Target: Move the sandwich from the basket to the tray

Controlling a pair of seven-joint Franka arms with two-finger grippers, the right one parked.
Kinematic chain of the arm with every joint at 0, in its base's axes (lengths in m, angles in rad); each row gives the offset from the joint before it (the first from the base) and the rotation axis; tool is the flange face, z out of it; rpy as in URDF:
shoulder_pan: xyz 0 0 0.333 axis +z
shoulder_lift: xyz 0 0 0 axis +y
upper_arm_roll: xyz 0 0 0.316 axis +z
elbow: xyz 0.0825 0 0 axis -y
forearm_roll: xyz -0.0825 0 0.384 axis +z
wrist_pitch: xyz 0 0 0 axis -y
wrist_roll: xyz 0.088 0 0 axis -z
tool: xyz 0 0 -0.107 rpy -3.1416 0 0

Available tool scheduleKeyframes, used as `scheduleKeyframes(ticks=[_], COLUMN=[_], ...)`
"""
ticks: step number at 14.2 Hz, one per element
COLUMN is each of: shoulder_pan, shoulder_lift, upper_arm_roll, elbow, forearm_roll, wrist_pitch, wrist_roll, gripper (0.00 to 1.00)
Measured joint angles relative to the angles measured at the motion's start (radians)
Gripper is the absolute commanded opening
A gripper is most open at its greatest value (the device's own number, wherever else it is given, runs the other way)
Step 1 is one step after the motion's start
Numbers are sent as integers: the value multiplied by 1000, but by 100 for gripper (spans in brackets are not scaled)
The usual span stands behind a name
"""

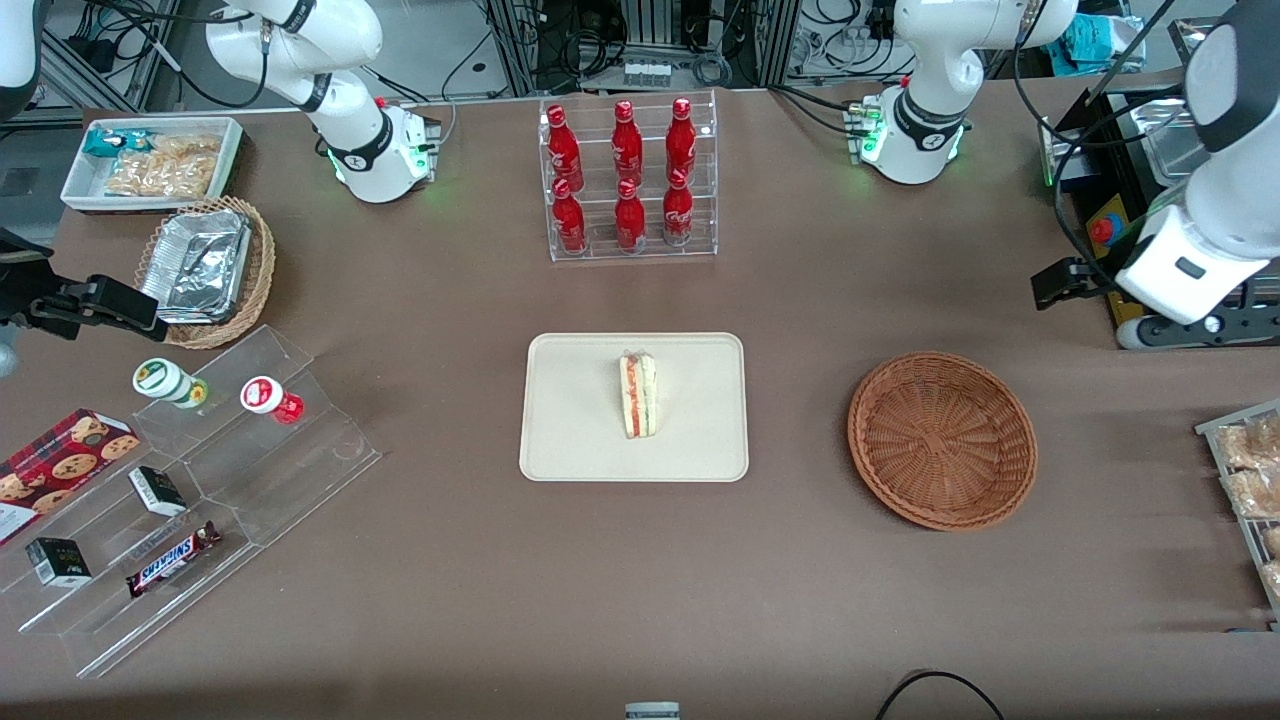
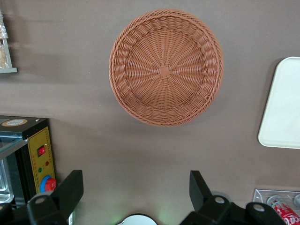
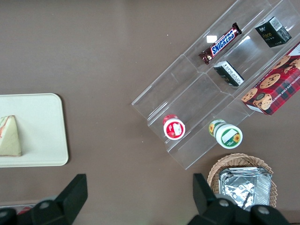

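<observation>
In the front view the sandwich (image 1: pixel 638 394) stands on the tray (image 1: pixel 560 440) near its middle, cut edge up, well apart from the basket (image 1: pixel 942 438), which holds nothing; by how things lie, the placing looks done, and the step in hand is to clear off cleanly. The working arm's gripper (image 1: pixel 1072 282) hangs high toward its own end of the worktop (image 1: pixel 800 600), farther from the camera than the basket and nowhere near the tray, so any move it makes should stay up and away, never sweeping low across the tray where a brush could tip the wedge. The left wrist view shows the basket (image 2: pixel 166 68) below with its bare weave, a corner of the tray (image 2: pixel 283 108) beside it, and the gripper (image 2: pixel 136 187) with its two dark fingers (image 2: pixel 70 190) spread wide, gripping nothing. The right wrist view confirms the sandwich (image 3: pixel 9 137) resting flat inside the tray (image 3: pixel 44 122) rim, not overhanging, so no correcting nudge seems called for.
</observation>
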Motion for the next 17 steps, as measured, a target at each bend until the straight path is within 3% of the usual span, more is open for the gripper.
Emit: scheduleKeyframes(ticks=[17], shoulder_pan=[0], shoulder_lift=[-5], upper_arm_roll=[1], elbow=[93], forearm_roll=[-30], wrist_pitch=[1], wrist_roll=[7], gripper=[100])
